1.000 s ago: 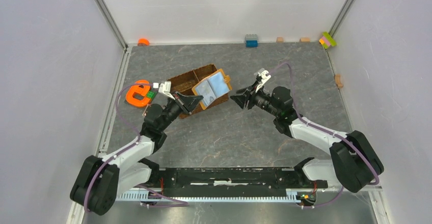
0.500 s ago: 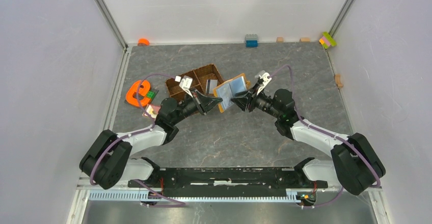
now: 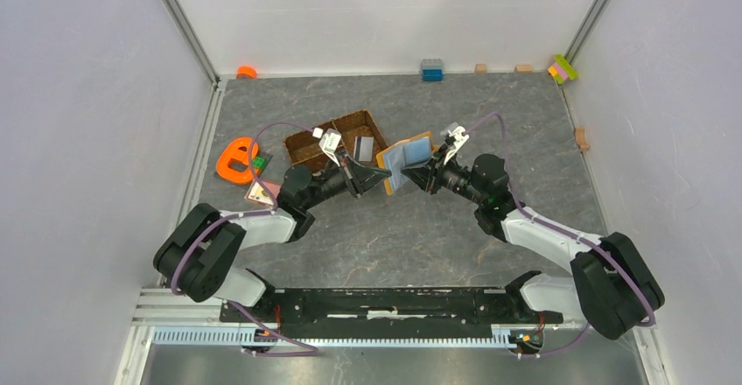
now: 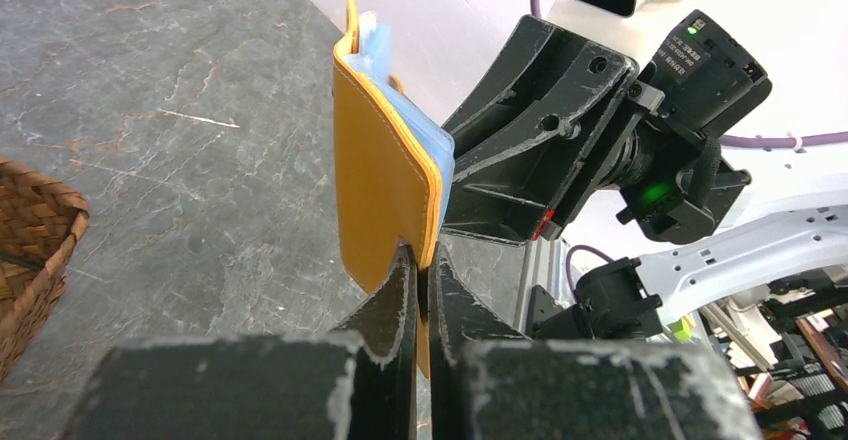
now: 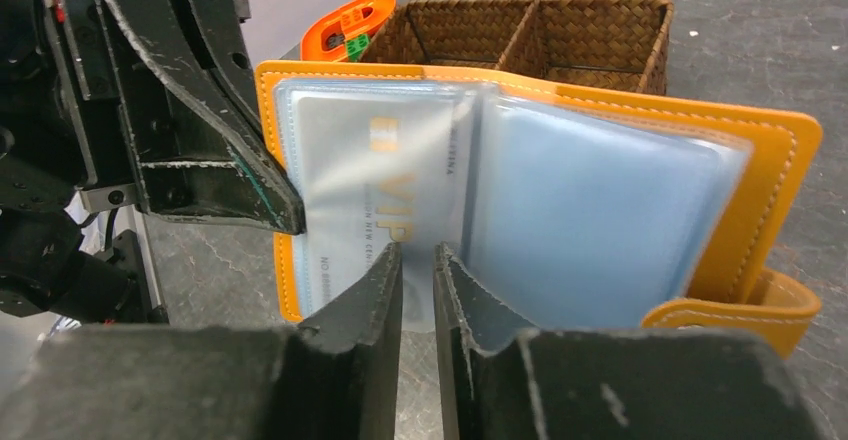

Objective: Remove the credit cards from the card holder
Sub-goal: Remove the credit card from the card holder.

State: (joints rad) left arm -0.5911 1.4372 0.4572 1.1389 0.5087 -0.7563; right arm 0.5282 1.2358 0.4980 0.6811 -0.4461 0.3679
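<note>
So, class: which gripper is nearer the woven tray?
Left. The left gripper sits just right of the woven tray; the right gripper is further right, beyond the card holder.

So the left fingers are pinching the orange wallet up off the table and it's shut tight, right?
Almost. The left fingers are pinching the orange wallet up off the table, but it is open, not shut tight. The right wrist view shows it spread wide, with a card showing inside.
</note>
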